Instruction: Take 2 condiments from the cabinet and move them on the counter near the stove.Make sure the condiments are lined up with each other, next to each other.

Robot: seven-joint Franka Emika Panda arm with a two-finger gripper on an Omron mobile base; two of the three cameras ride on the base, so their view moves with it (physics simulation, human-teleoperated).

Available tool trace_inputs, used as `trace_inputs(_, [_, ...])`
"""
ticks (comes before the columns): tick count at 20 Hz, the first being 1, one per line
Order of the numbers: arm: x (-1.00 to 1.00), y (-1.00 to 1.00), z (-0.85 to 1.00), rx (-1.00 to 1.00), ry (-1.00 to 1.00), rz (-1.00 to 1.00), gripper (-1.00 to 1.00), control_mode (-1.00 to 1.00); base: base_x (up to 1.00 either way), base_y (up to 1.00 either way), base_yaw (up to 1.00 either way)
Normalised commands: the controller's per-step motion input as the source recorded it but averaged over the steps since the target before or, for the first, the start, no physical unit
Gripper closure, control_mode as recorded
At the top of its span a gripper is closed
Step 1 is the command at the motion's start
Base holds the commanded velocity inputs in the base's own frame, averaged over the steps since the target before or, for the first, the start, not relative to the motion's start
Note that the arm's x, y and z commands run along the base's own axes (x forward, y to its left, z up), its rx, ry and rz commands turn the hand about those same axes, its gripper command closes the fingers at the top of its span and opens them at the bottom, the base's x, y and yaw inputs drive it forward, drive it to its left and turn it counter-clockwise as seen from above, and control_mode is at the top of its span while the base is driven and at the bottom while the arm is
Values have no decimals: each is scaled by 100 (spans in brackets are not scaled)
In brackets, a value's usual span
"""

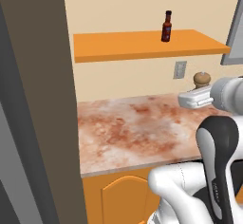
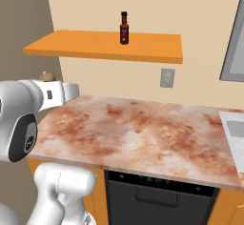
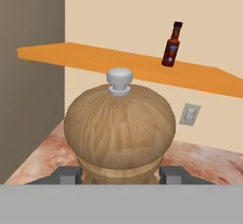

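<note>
Clamped on the pepper mill (image 3: 119, 132), with 2 dark fingers (image 3: 71, 175) pressed against either side of its narrow neck, just under the wide rounded head. Held close before the hand camera, upright in that view, pale knob on top, wood grain running over the dome. In the left base view, mill head (image 1: 201, 79) poking up just behind the white hand of the gripper (image 1: 197, 96), at the right side, in front of the counter (image 1: 133, 128); whether its base touches the counter, cannot tell. In the right base view, a small brown cap of the mill (image 2: 46, 76) showing above the white wrist at the left edge. On the orange shelf (image 1: 142, 45), 1 dark-red sauce bottle (image 1: 166, 27) standing upright with its black cap on, toward the right half of the slab; same bottle (image 2: 124, 28) near the shelf middle from the other side, and tilted in the hand view (image 3: 172, 44) because of the camera's roll. Below the shelf, a pale wall outlet (image 2: 167, 77) on the beige wall. Mottled red-and-white countertop (image 2: 143, 128) stretching over orange cupboard fronts (image 1: 118, 194) and a dark appliance front (image 2: 157, 198). Tall grey-brown panel (image 1: 42, 99) at the far left.
</note>
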Motion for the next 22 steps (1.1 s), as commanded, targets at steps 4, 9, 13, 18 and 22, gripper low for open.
trace_inputs(4, [0,0,0,0,0,0,100,100,-3,-3,0])
trace_inputs(9, [0,0,0,0,0,0,100,100,-28,-50,-15])
trace_inputs(13, [0,0,0,0,0,0,100,100,-34,-59,-49])
trace_inputs(18, [0,0,0,0,0,0,100,100,-21,-61,-77])
trace_inputs(22, [0,0,0,0,0,0,100,100,0,-60,-79])
